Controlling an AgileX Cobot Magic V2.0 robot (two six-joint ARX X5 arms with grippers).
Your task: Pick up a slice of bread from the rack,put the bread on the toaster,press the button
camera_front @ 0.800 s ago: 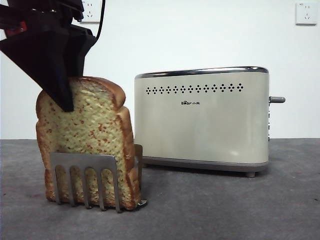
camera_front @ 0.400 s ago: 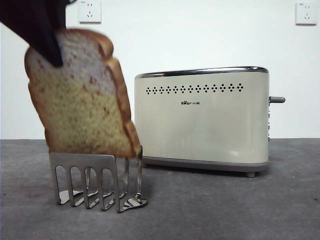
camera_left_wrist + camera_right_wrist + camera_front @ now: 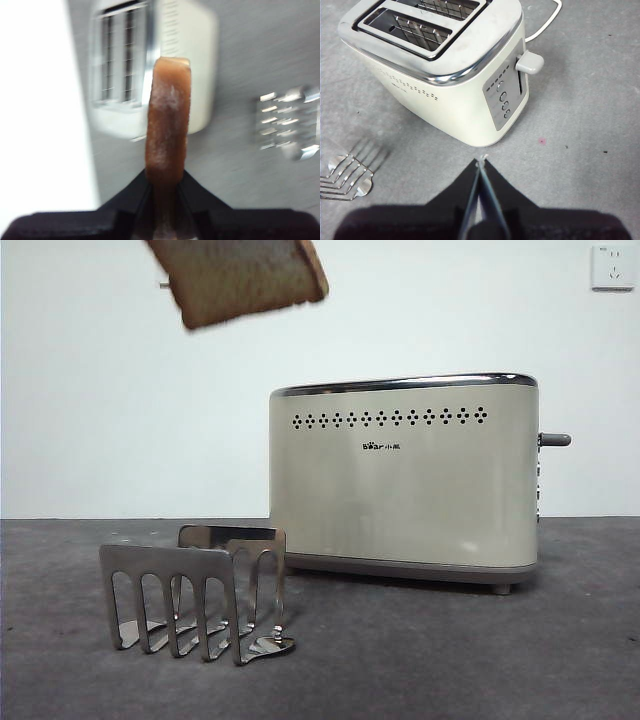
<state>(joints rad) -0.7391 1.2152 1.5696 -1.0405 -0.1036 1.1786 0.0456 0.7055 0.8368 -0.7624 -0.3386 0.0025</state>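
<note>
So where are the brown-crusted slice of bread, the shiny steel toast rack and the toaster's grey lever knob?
brown-crusted slice of bread (image 3: 245,280): front view, tan face, held aloft.
shiny steel toast rack (image 3: 170,562): front view, front comb plate.
grey lever knob (image 3: 530,63): right wrist view, knob's top.

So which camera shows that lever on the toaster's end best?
The right wrist view: the button shows whole and close, above its slot. The front view catches it small, sticking out sideways. The left wrist view doesn't show it.
</note>
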